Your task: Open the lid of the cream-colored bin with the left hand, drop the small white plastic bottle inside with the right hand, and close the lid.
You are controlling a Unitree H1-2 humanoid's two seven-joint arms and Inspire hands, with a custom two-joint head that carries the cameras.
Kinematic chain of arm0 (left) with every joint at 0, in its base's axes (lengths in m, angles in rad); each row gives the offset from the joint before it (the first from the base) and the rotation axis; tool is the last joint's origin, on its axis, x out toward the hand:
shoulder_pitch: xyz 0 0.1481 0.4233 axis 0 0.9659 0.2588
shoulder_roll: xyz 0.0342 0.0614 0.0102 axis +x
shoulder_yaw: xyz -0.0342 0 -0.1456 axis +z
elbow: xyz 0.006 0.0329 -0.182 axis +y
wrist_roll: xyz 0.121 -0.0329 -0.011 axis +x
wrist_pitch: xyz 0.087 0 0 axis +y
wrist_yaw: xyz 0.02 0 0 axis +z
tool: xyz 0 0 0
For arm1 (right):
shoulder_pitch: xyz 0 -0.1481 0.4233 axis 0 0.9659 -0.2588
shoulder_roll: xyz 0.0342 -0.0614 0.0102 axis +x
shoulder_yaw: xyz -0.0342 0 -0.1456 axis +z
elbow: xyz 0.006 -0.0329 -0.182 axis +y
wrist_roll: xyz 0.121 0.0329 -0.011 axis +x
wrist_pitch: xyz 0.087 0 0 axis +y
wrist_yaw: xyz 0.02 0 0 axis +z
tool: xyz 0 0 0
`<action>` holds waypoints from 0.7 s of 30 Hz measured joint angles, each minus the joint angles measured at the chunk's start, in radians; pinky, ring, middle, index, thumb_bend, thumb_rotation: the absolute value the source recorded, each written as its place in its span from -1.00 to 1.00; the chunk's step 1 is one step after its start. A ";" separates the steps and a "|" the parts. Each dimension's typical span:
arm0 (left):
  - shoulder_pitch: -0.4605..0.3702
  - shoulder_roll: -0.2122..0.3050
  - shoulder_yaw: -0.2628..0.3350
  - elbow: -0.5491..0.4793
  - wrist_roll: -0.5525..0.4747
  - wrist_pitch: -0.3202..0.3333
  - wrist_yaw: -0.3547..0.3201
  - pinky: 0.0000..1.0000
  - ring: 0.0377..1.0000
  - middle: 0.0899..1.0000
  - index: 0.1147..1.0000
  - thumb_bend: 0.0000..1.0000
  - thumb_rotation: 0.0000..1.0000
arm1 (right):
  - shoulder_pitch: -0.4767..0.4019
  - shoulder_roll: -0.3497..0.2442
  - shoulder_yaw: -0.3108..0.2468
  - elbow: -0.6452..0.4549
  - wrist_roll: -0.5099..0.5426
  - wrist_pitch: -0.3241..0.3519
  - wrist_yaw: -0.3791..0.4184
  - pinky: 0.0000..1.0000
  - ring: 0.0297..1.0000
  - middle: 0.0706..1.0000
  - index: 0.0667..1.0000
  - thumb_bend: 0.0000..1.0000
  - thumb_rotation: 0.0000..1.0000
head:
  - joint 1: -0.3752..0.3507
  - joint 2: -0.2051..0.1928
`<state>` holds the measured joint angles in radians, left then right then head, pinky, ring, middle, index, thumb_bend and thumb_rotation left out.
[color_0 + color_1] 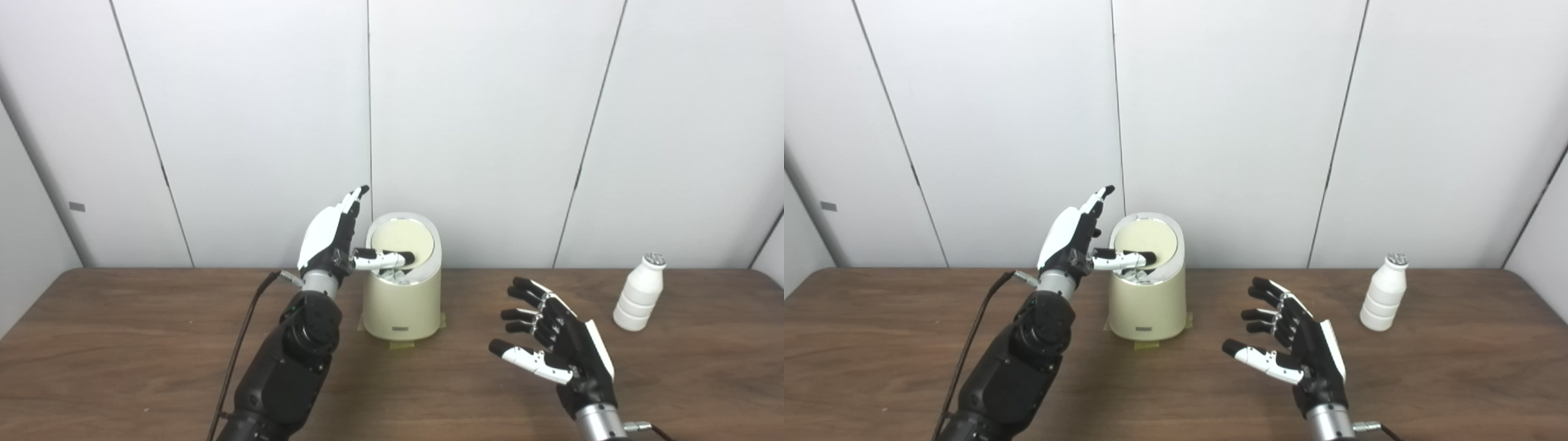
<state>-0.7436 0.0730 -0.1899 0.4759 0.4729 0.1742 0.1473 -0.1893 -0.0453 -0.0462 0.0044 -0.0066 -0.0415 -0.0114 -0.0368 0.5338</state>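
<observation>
Left hand (334, 236): thumb crosses the bin (402, 300) mouth, hiding part of the lid (401, 241) and opening; contents too dim to tell. Both forearms cut off at bottom edge. Tabletop (122, 343) runs past left, right and bottom edges. Bottle (640, 294) cap detail too small to read. Label on bin front illegible.

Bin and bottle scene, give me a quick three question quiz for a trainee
1. True or false: the small white bottle is held in the right hand.
2. Which hand reaches over the lid of the cream bin? A) left hand B) right hand
3. Fill in: the bottle stands upright on the ___.

Key: 1 false, the right hand is open and apart from it; 2 A; 3 table.
</observation>
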 measured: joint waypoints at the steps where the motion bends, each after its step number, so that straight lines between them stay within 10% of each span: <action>1: -0.001 0.000 0.000 0.000 0.000 0.000 0.000 0.56 1.00 1.00 1.00 0.75 -0.59 | 0.000 0.001 0.000 0.000 0.000 0.000 0.000 0.17 0.25 0.53 0.51 0.67 -0.71 | 0.000 0.000; 9: -0.016 0.048 -0.099 -0.017 0.122 0.067 -0.014 0.75 1.00 1.00 1.00 0.75 -0.77 | 0.000 0.001 0.000 0.000 0.002 0.000 0.000 0.19 0.26 0.55 0.51 0.69 -0.68 | 0.002 0.005; 21: -0.098 0.142 -0.334 -0.177 0.443 0.243 -0.256 0.54 0.87 1.00 1.00 0.88 -0.99 | 0.000 0.001 0.002 -0.005 -0.001 0.001 -0.001 0.22 0.26 0.56 0.52 0.66 -0.71 | 0.005 0.009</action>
<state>-0.8420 0.2148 -0.5240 0.2989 0.9162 0.4176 -0.1085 -0.1890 -0.0444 -0.0443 -0.0008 -0.0077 -0.0404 -0.0126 -0.0322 0.5430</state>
